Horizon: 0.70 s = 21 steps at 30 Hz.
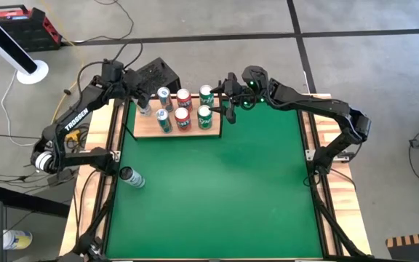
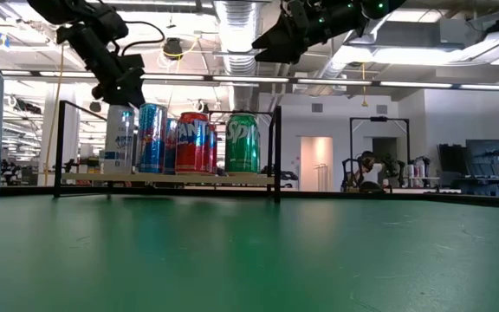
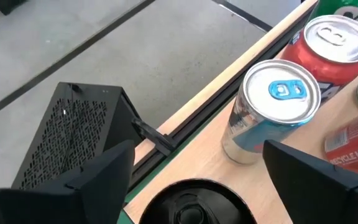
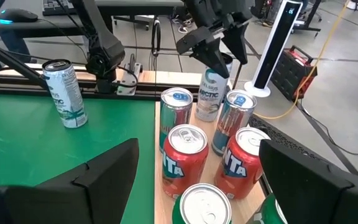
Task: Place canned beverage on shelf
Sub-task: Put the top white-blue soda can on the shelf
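Step in hand, by judgement: release of one can at the shelf (image 1: 145, 129), with one more can waiting out on the worktop (image 1: 217, 196).

Left tool (image 1: 144, 104) is hovering over the shelf's left end, directly above a pale can (image 4: 209, 94) that is standing upright on the board. Its fingers (image 3: 98, 180) are standing spread, one either side of the can's dark top. No contact w/ the can wall is showing in the left wrist view, so the can appears let go, not pinched. In the low view the tool is sitting just above the can's top.

Right tool (image 1: 228, 102) is waiting at the shelf's right end, above the green cans (image 1: 206, 105); its fingers are also spread and holding nothing.

Shelf stock: six other cans are standing upright in two rows, blue, red and green, close together. The pale can is sitting just beside the rear blue can (image 3: 272, 115), at the left end.

Remaining item: a canned beverage (image 1: 132, 177) is standing upright at the worktop's left edge, well apart from the shelf.

Next move, by judgement: left tool needs to be rising straight up, fingers kept wide, so as not to be clipping the pale can or its blue neighbour. It then needs to be travelling to the canned beverage at the left edge, that arm being the nearer. Free board is looking scarce; where that can would fit cannot be told from here.
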Motion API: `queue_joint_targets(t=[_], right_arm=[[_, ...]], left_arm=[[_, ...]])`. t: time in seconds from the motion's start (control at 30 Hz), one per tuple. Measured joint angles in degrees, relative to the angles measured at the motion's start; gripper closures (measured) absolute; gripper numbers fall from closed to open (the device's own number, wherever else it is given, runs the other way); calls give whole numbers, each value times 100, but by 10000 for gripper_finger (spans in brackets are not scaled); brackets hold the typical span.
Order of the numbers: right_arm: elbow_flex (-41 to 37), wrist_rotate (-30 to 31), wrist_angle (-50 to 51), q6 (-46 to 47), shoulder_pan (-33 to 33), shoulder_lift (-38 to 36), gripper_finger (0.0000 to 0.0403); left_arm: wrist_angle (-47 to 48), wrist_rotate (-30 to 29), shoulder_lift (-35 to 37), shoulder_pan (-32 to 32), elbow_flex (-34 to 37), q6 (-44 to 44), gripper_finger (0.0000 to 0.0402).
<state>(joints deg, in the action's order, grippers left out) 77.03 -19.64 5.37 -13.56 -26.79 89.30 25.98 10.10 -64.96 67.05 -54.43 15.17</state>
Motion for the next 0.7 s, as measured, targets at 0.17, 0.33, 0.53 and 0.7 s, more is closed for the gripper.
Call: queue_joint_targets(t=[0.17,0.33,0.53,0.7], right_arm=[[0,0,17,7,2,0,46],[0,3,20,59,2,0,46],[0,7,13,63,2,0,46],[0,13,-33,61,32,0,46]], left_arm=[[30,-40,-5,2,-32,-75,63],[510,-382,-8,1,-450,-209,64],[1338,-546,-5,-53,-939,-721,64],[1594,-875,-92,-194,-924,-839,64]])
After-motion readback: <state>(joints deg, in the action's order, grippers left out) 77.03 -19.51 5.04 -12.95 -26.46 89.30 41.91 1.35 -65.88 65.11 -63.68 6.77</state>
